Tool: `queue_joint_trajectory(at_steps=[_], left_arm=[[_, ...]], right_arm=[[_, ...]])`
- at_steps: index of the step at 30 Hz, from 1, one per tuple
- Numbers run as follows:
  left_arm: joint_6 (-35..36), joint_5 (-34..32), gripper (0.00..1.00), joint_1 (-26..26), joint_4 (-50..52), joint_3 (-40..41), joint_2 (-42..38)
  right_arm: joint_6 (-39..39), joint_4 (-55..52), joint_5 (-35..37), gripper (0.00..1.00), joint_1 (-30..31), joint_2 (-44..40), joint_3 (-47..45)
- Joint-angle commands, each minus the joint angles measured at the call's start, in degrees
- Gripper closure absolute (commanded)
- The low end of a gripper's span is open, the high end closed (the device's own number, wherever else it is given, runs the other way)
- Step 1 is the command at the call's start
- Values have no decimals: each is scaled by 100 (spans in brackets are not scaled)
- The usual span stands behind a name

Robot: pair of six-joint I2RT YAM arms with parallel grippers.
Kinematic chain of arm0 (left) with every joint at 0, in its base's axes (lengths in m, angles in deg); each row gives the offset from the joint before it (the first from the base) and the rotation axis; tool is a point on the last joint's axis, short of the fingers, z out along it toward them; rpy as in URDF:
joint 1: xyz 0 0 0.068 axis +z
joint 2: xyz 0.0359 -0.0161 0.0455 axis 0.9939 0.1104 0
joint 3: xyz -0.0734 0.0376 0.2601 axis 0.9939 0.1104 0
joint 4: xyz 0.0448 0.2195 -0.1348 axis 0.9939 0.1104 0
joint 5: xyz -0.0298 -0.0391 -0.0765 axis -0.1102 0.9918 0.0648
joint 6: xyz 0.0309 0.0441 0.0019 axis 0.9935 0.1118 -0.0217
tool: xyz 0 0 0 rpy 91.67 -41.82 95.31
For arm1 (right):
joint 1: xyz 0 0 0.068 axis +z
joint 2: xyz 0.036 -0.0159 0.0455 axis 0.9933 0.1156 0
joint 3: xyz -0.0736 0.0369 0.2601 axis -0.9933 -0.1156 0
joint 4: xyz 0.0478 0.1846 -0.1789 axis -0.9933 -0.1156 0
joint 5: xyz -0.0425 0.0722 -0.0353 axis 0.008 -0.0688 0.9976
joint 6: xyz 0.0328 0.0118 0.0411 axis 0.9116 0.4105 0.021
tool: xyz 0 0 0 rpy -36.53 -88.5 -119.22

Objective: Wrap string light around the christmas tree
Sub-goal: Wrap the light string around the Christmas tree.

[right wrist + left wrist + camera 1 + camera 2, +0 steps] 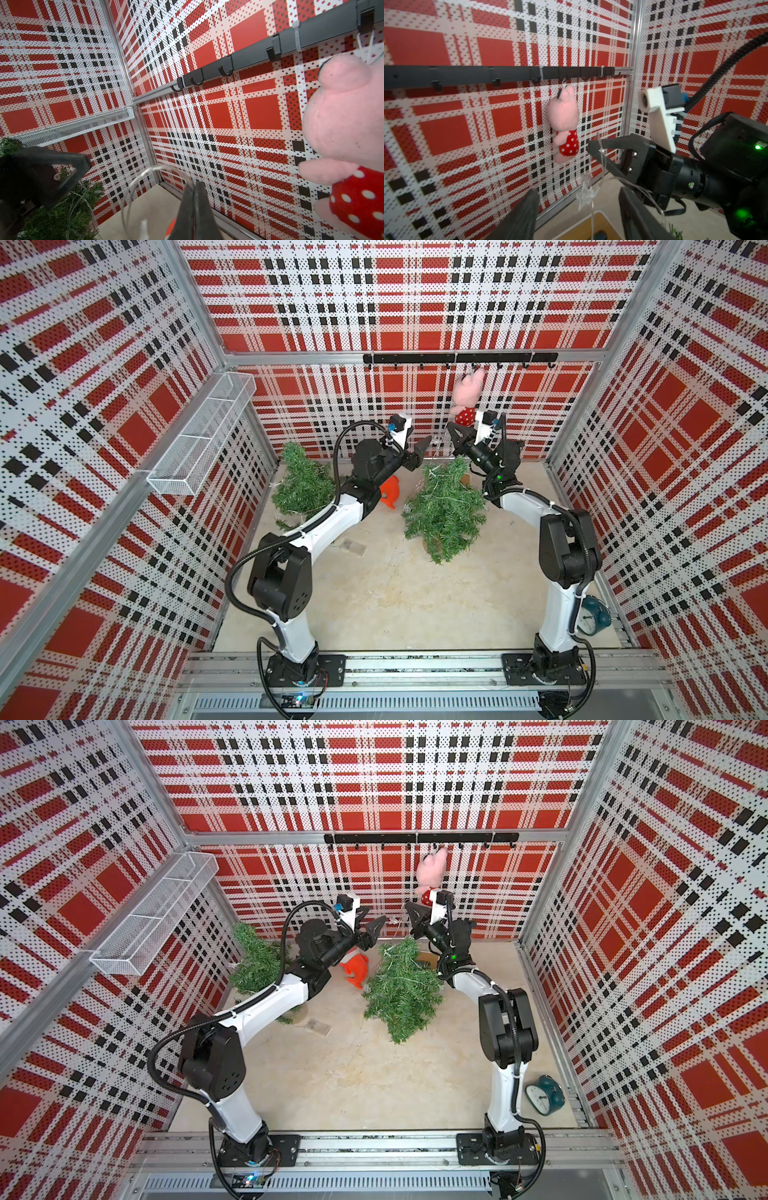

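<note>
**String light held up over the tree**

String light (585,195) is a thin clear wire with little see-through stars on it. Part of it lies across the green branches of the christmas tree (444,514), which stands near the middle of the floor. The rest goes up from the tree top to the right gripper (195,184).

The right gripper's fingers (187,207) are squeezed tight together, and the wire is pinched at their tips. A loop of wire curls out from them.

The left gripper (578,190) is up high too, just beside the right one and facing it. Its fingers (525,212) are spread apart. A star and some wire hang in the gap between them, and the fingers do not squeeze them.

A white mesh basket (199,439) hangs on the side wall. Thin walls split it into parts.

A tan tray (606,224) lies on the floor behind the tree. Something blue shows in it, but it is too blurry to tell what.

A second tree (301,485) stands in the back corner under the basket. An orange toy (388,493) lies between the two trees. A pink plush pig (467,393) hangs from the hook rail (415,358) on the back wall. A teal clock (592,616) sits by the right arm's base.
</note>
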Motion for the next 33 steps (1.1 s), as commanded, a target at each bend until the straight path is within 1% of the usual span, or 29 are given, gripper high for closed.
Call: queue_joint_trajectory(at_steps=[1, 4, 7, 10, 13, 15, 19, 21, 23, 25, 28, 31, 33], left_arm=[[-288, -304, 33, -16, -8, 749, -635], [-216, -388, 33, -16, 50, 1528, -1074], [-303, -64, 32, 102, 196, 1942, -1212], [-211, 147, 33, 95, 653, 2048, -1094], [-195, -18, 35, 115, 1007, 2137, -1001], [-236, -54, 35, 173, 917, 2258, -992], [-226, 158, 37, 183, 934, 2061, -702], [-222, 277, 41, 160, 993, 1941, -521], [-199, 316, 43, 115, 1048, 1918, -429], [-167, 279, 44, 90, 1039, 2009, -432], [-137, 209, 46, 119, 997, 2164, -512], [-158, 283, 51, 181, 956, 2243, -568], [-173, 372, 54, 184, 929, 2253, -570]], right_arm=[[20, 139, 52, 100, -14, -299, 36], [2, 135, 11, 100, -14, -378, -57], [-51, 64, -49, 100, -23, -433, -59], [-61, 30, -75, 100, -31, -460, -53], [-45, 21, -111, 100, -31, -480, -32], [-38, 27, -129, 100, -31, -481, -39], [16, 68, -152, 100, -36, -485, -48], [23, 71, -150, 100, -31, -505, -31], [-26, 15, -164, 100, -38, -537, 50], [-193, -194, -80, 100, -69, -571, 211], [-588, -711, 308, 100, -148, -702, 366], [-1201, -1227, 628, 100, -229, -945, 379], [-1537, -1534, 703, 100, -266, -1100, 321]])
